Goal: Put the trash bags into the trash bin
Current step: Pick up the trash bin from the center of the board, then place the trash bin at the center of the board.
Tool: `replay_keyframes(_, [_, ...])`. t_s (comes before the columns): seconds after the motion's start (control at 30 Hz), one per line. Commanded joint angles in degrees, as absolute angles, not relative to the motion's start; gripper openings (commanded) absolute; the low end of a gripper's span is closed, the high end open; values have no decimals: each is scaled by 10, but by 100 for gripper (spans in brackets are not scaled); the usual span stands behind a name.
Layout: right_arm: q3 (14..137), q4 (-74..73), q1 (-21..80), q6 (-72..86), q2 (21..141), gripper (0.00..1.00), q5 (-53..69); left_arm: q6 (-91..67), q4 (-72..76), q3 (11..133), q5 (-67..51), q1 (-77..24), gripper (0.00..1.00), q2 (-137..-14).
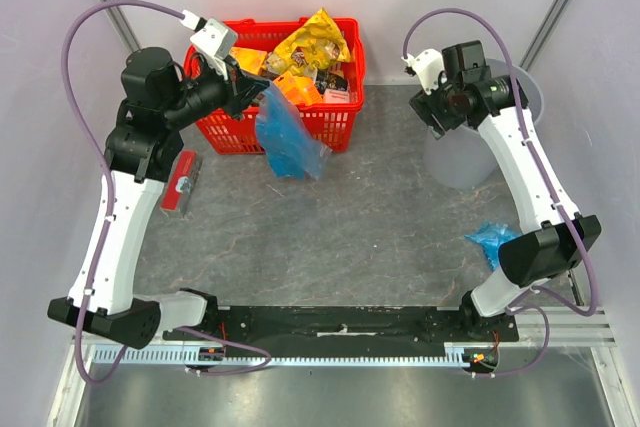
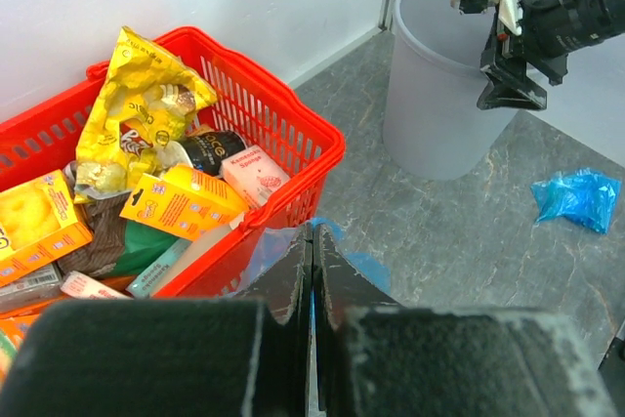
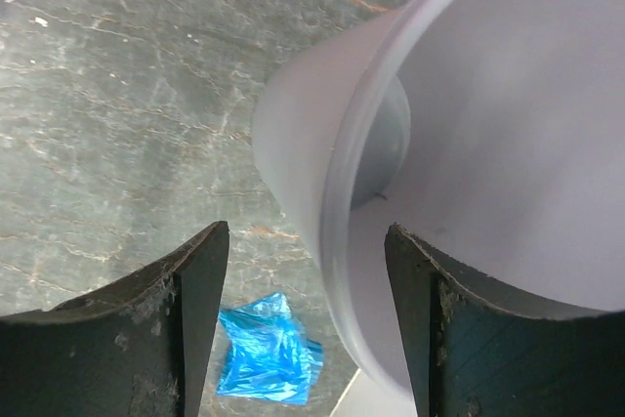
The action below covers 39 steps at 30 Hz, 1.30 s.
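A limp, slippery blue trash bag (image 1: 285, 137) was held pinched by the shut left hand (image 1: 246, 87) at upper centre; the right hand (image 3: 305, 271) was noted open.

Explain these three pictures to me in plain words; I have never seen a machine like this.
These are two robot arms bolted to a table's near edge. One picture looks down from above; the other two come from small cameras on each wrist. The left claw is pinched shut on a blue trash bag that hangs down in front of the red shopping basket, which is full of snack packets. The right claw is open and holds nothing; it straddles the rim of the grey trash bin. A second, crumpled blue bag lies on the grey table near the right arm. A red object lies left of the basket.
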State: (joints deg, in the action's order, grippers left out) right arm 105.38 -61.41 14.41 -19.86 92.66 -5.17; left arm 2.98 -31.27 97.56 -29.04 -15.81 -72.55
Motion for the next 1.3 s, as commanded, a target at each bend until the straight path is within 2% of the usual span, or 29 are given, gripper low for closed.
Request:
replay_keyframes(0.0, [1052, -614, 134, -224, 927, 73, -90, 70, -320, 990, -289, -156, 2, -699])
replay_keyframes(0.2, [1021, -617, 120, -243, 943, 68, -66, 81, -326, 983, -283, -155, 2, -687])
replay_keyframes(0.3, [1008, -617, 117, -251, 947, 61, -52, 91, -331, 985, -275, -156, 2, -685])
replay_keyframes(0.53, [1018, -650, 114, -279, 927, 14, -2, 127, -344, 979, -242, -156, 2, -675])
replay_keyframes(0.6, [1027, -667, 115, -294, 919, 2, 31, 136, -345, 975, -228, -156, 2, -673])
replay_keyframes(0.63, [1030, -674, 115, -297, 913, 0, 40, 139, -346, 974, -222, -156, 2, -673])
replay_keyframes(0.87, [1067, -753, 150, -338, 866, 0, 139, 140, -357, 995, -170, -153, 2, -678])
replay_keyframes(1.03, [1019, -750, 289, -332, 803, 0, 119, 135, -390, 1054, -150, -143, 2, -705])
replay_keyframes(1.27, [974, -709, 435, -296, 789, 0, 106, 141, -437, 1137, -135, -109, 2, -736])
